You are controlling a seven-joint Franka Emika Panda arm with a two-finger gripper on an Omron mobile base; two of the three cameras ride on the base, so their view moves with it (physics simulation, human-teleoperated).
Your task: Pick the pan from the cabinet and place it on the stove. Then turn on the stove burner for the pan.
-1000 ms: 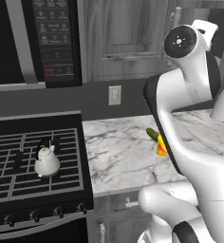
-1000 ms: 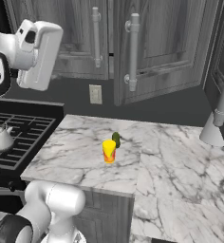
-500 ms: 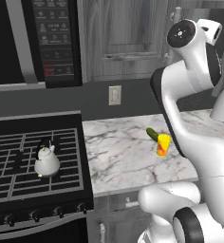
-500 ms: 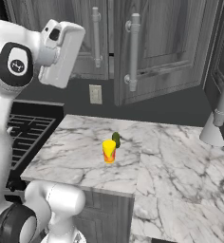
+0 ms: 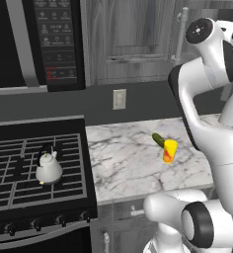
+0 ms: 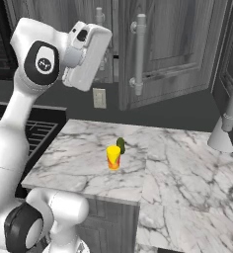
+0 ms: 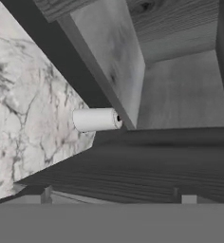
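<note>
End effector [image 7: 113, 195] released, its two tips set wide apart with nothing between them, raised high in front of the cabinet [image 6: 177, 44]. In the hand view it looks along the underside of a door, with a white cylinder standing on the marble worktop ahead.

Nearest the base, the arm rises in a tall bend. The elbow is carried over the marble worktop [image 5: 123, 163] and the wrist is folded forward, so the hand points at the upper doors.

On the worktop, well below the hand, stands a small yellow-and-orange item [image 5: 169, 150] with something green just beside it. To the left is the stove [image 5: 69, 148], where a white kettle [image 5: 48, 168] sits on the grate.

Farther back, the cabinet door under the hand looks swung out from the wall, and the hand view shows a bare grey panel past its edge. The pan is, I judge, somewhere inside that cabinet, though I cannot tell on which shelf.

The step in hand looks like getting into the cabinet to reach the pan. To do it well:
- Keep the jaws wide.
- Clear the door edge and bar handle before going in.
- Bring the wrist level, so the long black handle or the rim can be taken squarely.
- Keep the elbow high over the worktop.
</note>
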